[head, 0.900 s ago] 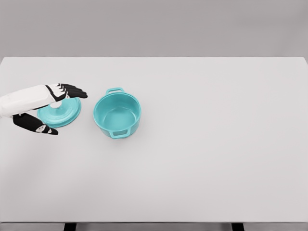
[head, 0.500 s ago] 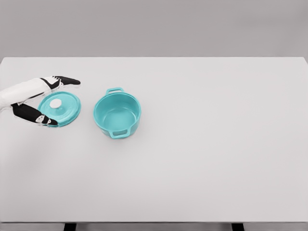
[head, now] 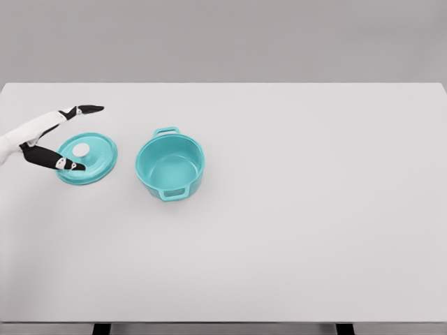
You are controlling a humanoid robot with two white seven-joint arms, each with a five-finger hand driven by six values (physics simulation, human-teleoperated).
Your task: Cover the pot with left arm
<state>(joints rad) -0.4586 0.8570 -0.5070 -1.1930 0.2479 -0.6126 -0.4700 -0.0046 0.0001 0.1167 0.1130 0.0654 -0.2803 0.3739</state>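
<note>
A teal pot [head: 170, 167] stands uncovered on the white table [head: 293, 195], left of centre, with a handle at its far rim and one at its near rim. Its teal lid [head: 86, 158] with a white knob lies flat on the table to the pot's left. My left hand [head: 80, 137] comes in from the left edge with its fingers spread wide: the long fingers reach out behind the lid and the thumb lies over the lid's left edge. It holds nothing. The right arm is out of sight.
My left hand has drawn back to the left and turned edge-on, uncovering the lid and its knob. The lid and the pot have stayed where they were.
</note>
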